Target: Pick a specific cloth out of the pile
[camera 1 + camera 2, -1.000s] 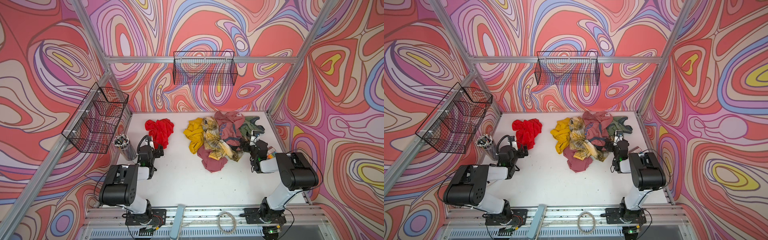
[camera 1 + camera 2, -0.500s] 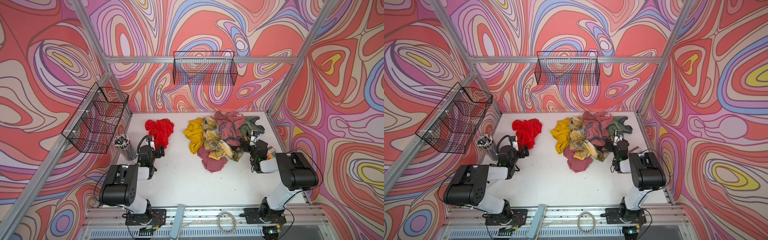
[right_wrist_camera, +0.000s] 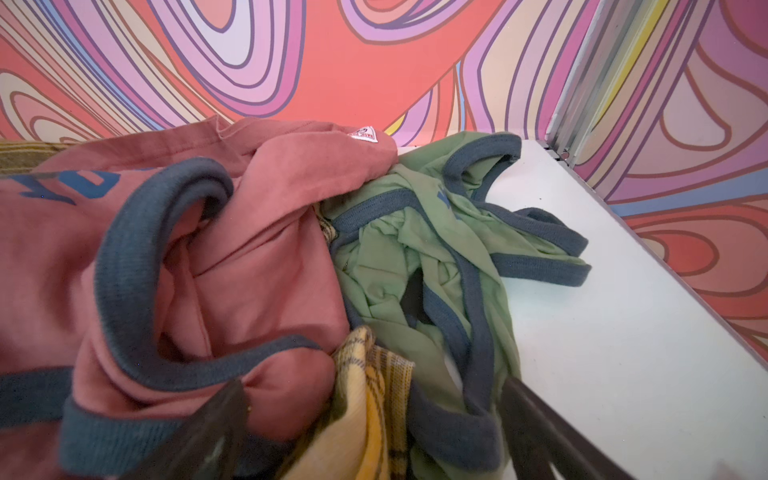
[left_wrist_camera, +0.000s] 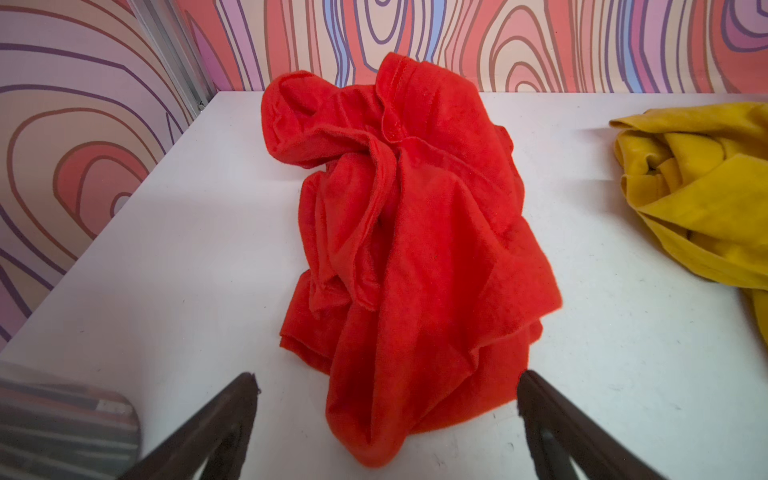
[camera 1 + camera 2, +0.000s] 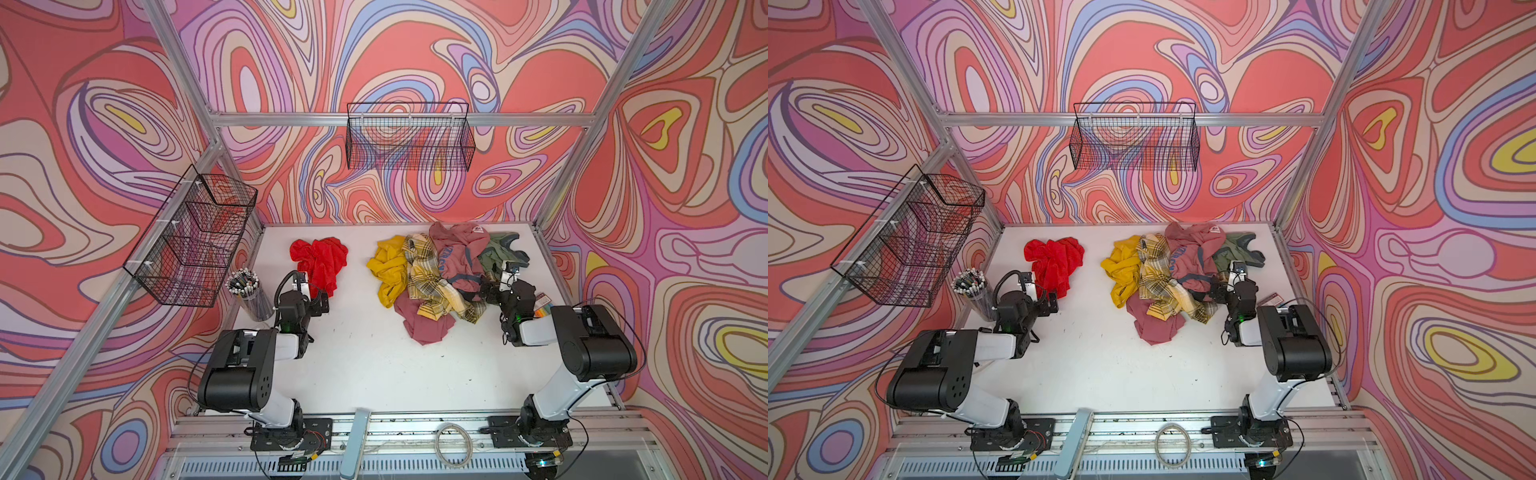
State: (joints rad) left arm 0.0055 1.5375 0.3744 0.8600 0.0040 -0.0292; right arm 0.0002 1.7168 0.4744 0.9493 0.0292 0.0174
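Far right of table (image 5: 374,365): pile (image 5: 440,274), with yellow, plaid, pink and olive garments heaped together.
Far left: cloth (image 5: 322,259), plain red, crumpled alone, well apart from the heap.
Left gripper (image 4: 386,380): jaws spread, the cloth's near end lies between them, not pinched.
Right gripper (image 3: 374,384): spread, at the pile's edge, holding nothing.
Change: none over the last second. Your cloth's already out, so likely done.

Matt red fabric cloth (image 4: 411,257); smooth white table (image 4: 208,249); black wire basket (image 5: 409,137)
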